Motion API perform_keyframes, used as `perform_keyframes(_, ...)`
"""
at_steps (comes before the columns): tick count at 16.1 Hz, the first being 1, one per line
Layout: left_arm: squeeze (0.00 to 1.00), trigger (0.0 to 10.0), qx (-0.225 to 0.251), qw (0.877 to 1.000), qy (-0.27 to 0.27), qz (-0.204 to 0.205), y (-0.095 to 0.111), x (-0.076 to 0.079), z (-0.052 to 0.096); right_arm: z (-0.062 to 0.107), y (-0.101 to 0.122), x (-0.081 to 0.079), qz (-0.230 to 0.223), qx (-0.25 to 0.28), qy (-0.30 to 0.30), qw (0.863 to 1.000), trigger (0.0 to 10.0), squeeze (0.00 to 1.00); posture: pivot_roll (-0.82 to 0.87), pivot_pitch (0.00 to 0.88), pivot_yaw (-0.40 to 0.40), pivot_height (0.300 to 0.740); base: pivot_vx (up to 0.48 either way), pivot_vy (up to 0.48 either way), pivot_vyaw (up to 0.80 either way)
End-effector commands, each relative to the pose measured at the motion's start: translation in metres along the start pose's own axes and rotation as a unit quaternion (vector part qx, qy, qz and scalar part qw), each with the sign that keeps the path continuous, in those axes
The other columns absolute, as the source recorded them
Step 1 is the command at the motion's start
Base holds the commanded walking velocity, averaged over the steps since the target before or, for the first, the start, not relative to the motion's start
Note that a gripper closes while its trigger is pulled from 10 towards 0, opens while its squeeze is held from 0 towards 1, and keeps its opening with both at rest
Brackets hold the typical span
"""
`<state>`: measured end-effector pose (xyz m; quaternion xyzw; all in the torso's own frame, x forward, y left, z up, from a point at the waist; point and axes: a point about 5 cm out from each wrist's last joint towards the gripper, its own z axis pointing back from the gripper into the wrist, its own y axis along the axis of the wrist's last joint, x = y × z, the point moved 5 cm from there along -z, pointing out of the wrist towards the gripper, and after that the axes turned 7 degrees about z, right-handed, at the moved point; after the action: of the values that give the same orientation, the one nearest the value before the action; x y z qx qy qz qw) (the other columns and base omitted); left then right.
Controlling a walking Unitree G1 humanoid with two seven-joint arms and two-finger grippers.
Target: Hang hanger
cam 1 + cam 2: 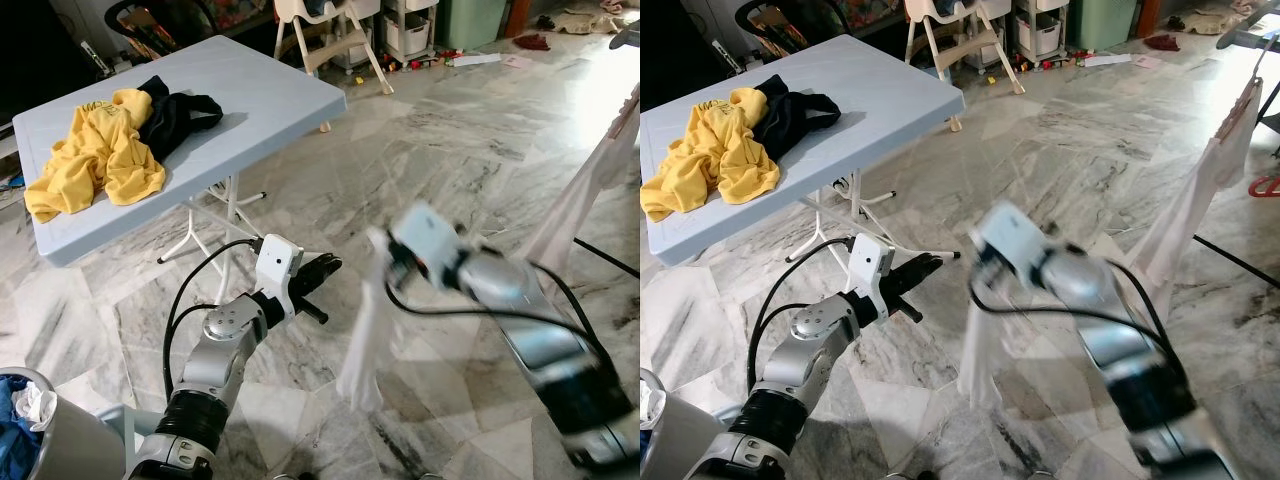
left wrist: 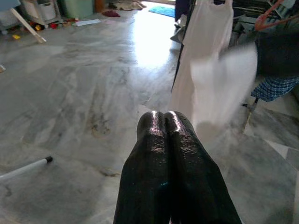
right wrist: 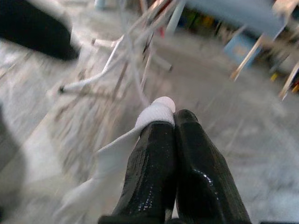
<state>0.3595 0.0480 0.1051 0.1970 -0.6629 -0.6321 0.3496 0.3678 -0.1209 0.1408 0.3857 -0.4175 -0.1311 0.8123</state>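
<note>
Carrying step: right gripper pinches the white garment mid-floor; left gripper closed, empty; next, reach the drying rack.

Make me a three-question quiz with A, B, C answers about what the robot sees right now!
1. Where is the crumpled yellow shirt?
A. on the light blue folding table
B. on the floor
C. on a chair

2. What colour is the cloth in the right gripper?
A. red
B. white
C. green

3. How is the left gripper?
A. wide open
B. holding a cup
C. shut, holding nothing

Answers:
1 A, it lies on the tabletop.
2 B, pale white fabric hangs from the gripper.
3 C, its fingers touch with nothing between.
</note>
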Motion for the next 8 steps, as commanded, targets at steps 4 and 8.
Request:
perform_keyframes(4,0.0,10.0,-0.018,0.993,-0.113,0.022,-0.003,0.031,0.006,-0.003,0.015,0.001,-0.01,0.027,-0.004,1.0,0.0,0.0,-0.19,0.095,0.189,0.74,0.0,0.0,0.0)
perform_keyframes(8,0.0,10.0,-0.04,0.992,-0.122,-0.021,-0.009,0.034,-0.002,-0.006,0.037,0.006,-0.015,0.051,-0.006,0.999,0.0,0.0,-0.2,0.094,0.191,0.74,0.0,0.0,0.0)
